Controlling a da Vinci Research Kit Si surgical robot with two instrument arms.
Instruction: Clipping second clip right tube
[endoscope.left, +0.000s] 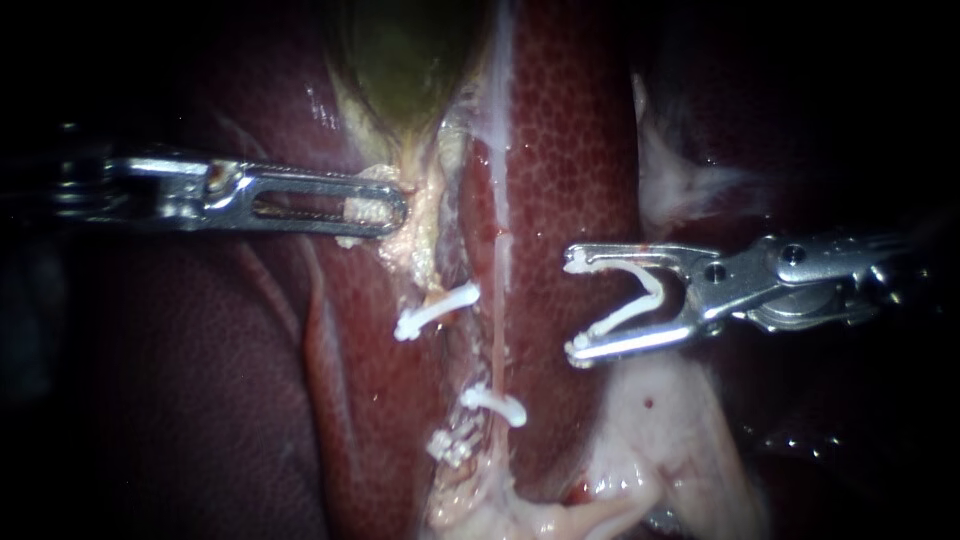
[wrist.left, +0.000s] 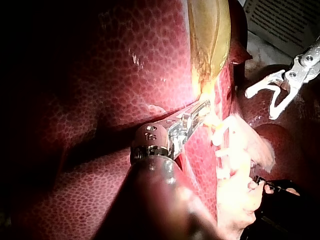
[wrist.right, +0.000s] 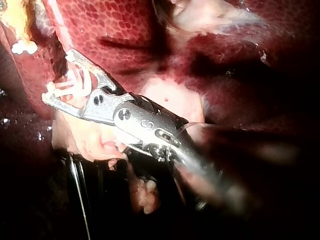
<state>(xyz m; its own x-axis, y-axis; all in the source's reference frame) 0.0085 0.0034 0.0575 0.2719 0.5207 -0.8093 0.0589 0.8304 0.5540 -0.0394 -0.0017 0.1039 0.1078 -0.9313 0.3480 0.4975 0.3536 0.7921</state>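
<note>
Endoscope view: the gallbladder (endoscope.left: 400, 60) is gripped at its neck by the left instrument's (endoscope.left: 385, 212) closed jaws. An unclosed clip (endoscope.left: 630, 305) is held between the right instrument's (endoscope.left: 578, 305) spread jaws over the liver (endoscope.left: 570, 150), near but apart from the right tube (endoscope.left: 498, 330), on which one fastened clip (endoscope.left: 495, 403) is seen.

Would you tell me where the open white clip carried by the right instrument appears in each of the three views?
Endoscope view: the clip is held by the right instrument, right of the tube.
Left wrist view: clip in the other instrument, beyond the gallbladder.
Right wrist view: clip in its own instrument.
Shared landmark: the speckled liver.
</note>
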